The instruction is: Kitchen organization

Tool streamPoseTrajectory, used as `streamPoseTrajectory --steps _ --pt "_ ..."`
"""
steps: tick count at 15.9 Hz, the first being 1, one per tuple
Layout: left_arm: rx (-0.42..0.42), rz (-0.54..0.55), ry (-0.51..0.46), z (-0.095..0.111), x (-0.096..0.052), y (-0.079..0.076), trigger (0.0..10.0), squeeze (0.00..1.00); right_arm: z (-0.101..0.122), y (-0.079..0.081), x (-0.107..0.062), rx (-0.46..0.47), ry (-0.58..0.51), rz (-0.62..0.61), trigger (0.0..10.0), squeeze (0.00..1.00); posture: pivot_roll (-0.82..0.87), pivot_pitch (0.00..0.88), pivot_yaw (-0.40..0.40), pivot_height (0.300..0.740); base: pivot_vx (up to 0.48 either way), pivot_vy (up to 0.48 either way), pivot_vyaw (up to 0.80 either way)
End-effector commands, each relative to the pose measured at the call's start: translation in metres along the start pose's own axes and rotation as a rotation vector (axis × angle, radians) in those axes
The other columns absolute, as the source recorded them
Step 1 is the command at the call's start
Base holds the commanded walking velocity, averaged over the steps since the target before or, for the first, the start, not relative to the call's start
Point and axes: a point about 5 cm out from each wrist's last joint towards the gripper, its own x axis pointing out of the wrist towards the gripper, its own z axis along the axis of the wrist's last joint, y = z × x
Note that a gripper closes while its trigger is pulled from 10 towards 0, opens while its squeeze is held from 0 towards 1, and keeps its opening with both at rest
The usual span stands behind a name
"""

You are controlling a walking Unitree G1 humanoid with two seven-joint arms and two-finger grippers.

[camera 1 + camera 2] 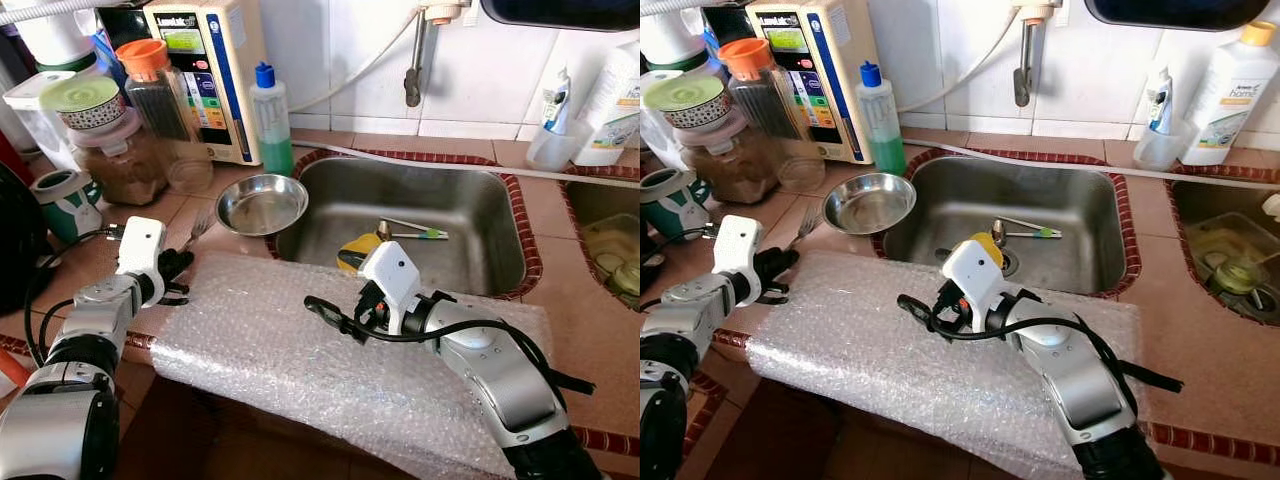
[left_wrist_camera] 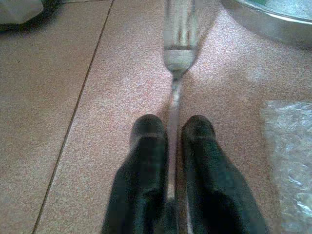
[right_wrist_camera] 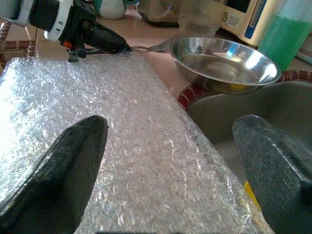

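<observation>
left claw: left claw (image 2: 171, 129) is clenching on the handle of a fork (image 2: 178, 53), low over the tabletop (image 1: 590, 330), just left of the bubble wrap (image 1: 290, 350)
right claw: right claw (image 3: 170, 161) is hanging released, fingers (image 3: 63, 170) spread wide above the bubble wrap, gripping nothing
fork location: lying on the pink tiles between the bubble wrap edge and the steel bowl (image 1: 262, 203), tines near the bowl rim, cannot tell if touching it
fork axis: long axis is running from the left claw toward the bowl, tines pointing away from the robot, handle sitting inside the claw
handling: judging it thin, stiff, light metal; smooth and likely slippery, could be twisting or sliding in a narrow pinch
grip spot: pinch is sitting far forward on the handle, near the head, so the handle end may be drooping on a lift; mid-handle would probably be balancing better
surroundings: sink (image 1: 480, 215) is holding a yellow item and a toothbrush-like stick; green soap bottle (image 1: 270, 120) and jars (image 1: 120, 140) are standing behind the bowl
risk: tines may be scraping the bowl if swung sideways
</observation>
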Motion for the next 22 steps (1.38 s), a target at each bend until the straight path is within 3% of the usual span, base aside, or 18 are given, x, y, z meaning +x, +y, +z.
streamPoseTrajectory --steps 1,9,13,15,17,22 --pt "-0.01 0.07 0.093 -0.022 -0.009 0.015 0.0 0.0 0.004 0.003 0.002 -0.017 -0.009 0.022 10.0 0.0 0.04 0.053 0.096 0.74 0.0 0.0 0.0" --pt "0.0 0.211 0.03 -0.018 -0.012 0.025 0.0 0.0 0.003 0.002 0.002 -0.019 -0.006 0.011 10.0 0.0 0.03 0.056 0.101 0.74 0.0 0.0 0.0" --pt "0.026 0.288 -0.093 -0.006 -0.012 0.025 0.0 0.0 0.003 0.0 0.003 -0.024 -0.008 0.003 10.0 0.0 0.04 0.054 0.097 0.74 0.0 0.0 0.0" --pt "0.134 0.314 -0.157 0.004 -0.012 0.023 0.0 0.0 0.004 -0.001 0.003 -0.027 -0.012 -0.011 10.0 0.0 0.04 0.054 0.097 0.74 0.0 0.0 0.0" --pt "0.11 0.362 -0.238 0.015 -0.012 0.021 0.0 0.0 0.004 -0.004 0.005 -0.028 -0.016 -0.022 10.0 0.0 0.04 0.049 0.096 0.74 0.0 0.0 0.0" --pt "0.14 0.395 -0.39 0.038 -0.012 0.01 0.0 0.0 0.004 -0.007 0.005 -0.032 -0.021 -0.043 10.0 0.0 0.04 0.046 0.1 0.74 0.0 0.0 0.0"
